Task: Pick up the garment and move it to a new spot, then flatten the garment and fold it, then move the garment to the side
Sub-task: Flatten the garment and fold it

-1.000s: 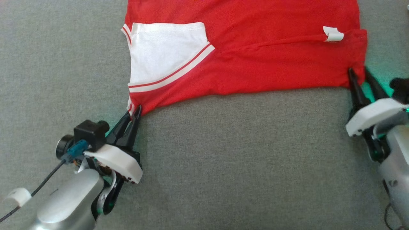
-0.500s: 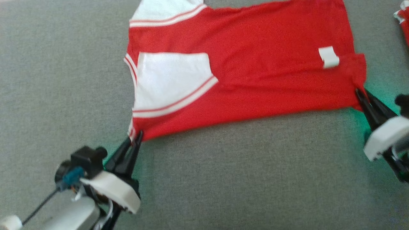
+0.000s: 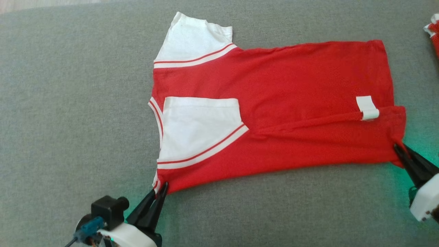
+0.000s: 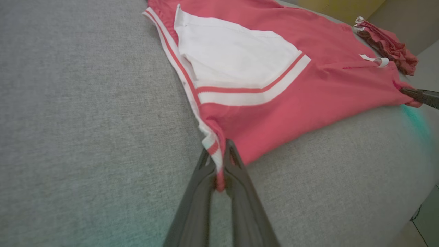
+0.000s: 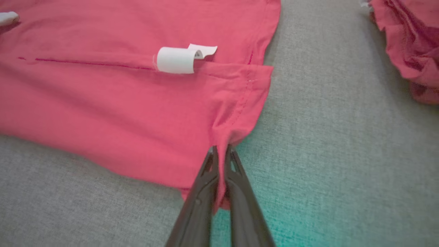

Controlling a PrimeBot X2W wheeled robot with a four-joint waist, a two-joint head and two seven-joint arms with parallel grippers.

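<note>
The red garment [image 3: 274,113] with white sleeves lies spread flat on the grey cushion [image 3: 68,103]. The left gripper [image 3: 160,188] reaches up to the garment's near left corner, its two dark fingers pinched together on the striped edge. The right gripper [image 3: 398,147] slants in low at the garment's near right corner, jaws clamped tight on a bunched bit of hem, near the garment's white label [image 3: 367,108].

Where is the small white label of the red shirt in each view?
Head view: the white label lies right of centre, on the red shirt near its right edge.
Left wrist view: the label sits upper right.
Right wrist view: the label sits upper centre-left.
Shared landmark: the right hand, pinching the hem corner beside it.
</note>
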